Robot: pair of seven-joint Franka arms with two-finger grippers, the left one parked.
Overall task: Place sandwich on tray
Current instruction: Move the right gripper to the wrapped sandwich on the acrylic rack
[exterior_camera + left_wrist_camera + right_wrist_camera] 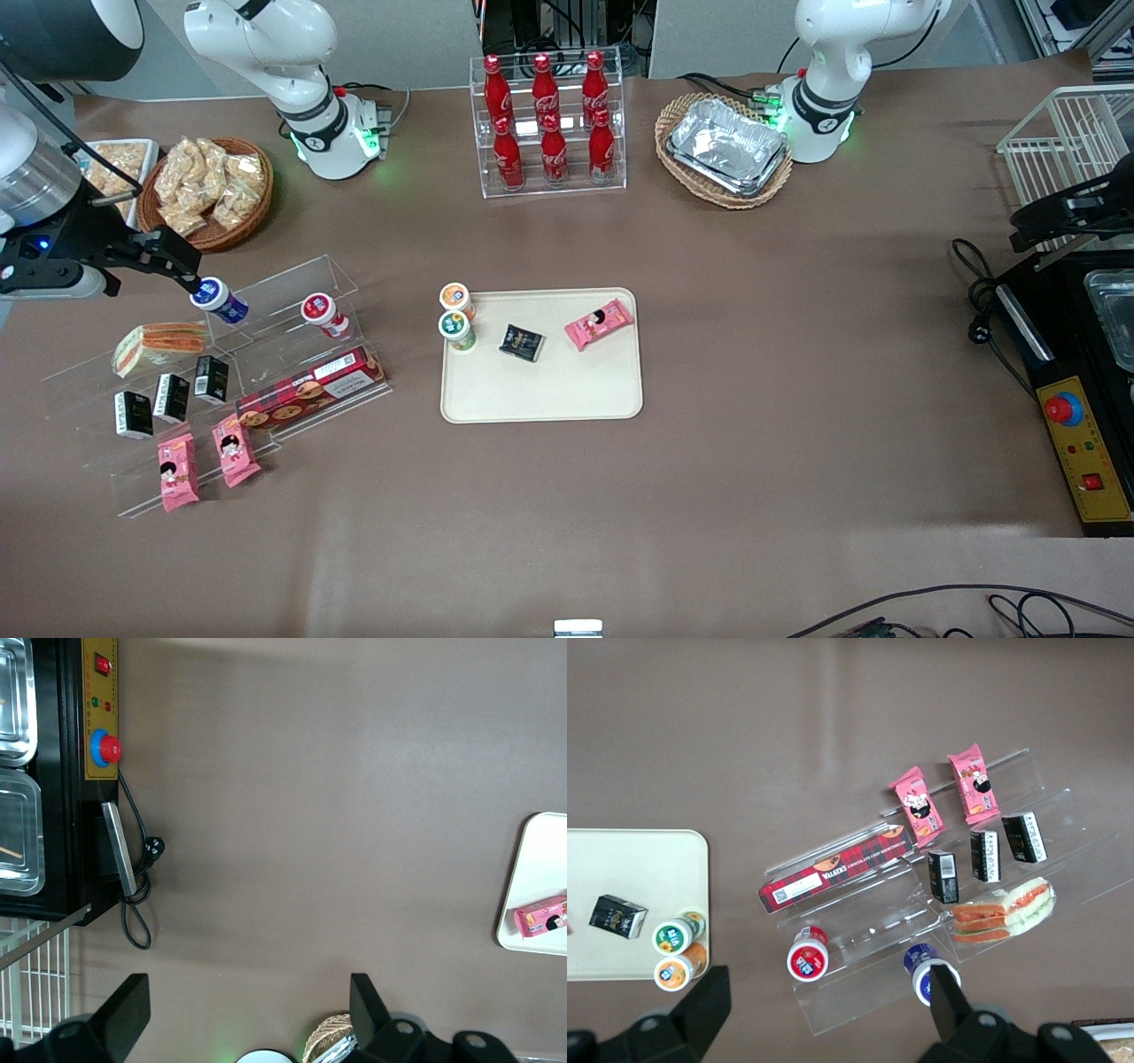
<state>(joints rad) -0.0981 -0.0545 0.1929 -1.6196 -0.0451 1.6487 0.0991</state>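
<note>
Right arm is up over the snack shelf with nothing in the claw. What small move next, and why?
Probably ease the claw toward the front camera and down over the sandwich. The claw is open and hangs above the blue-lidded cup, while the sandwich lies untouched on the clear shelf, just nearer the camera. The tray has bare space, so that can wait.

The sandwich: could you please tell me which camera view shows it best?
The right wrist view: the sandwich lies unobstructed on the clear stand, its filling layers showing. The front view shows it smaller, with the open gripper above. The left wrist view misses it.
</note>
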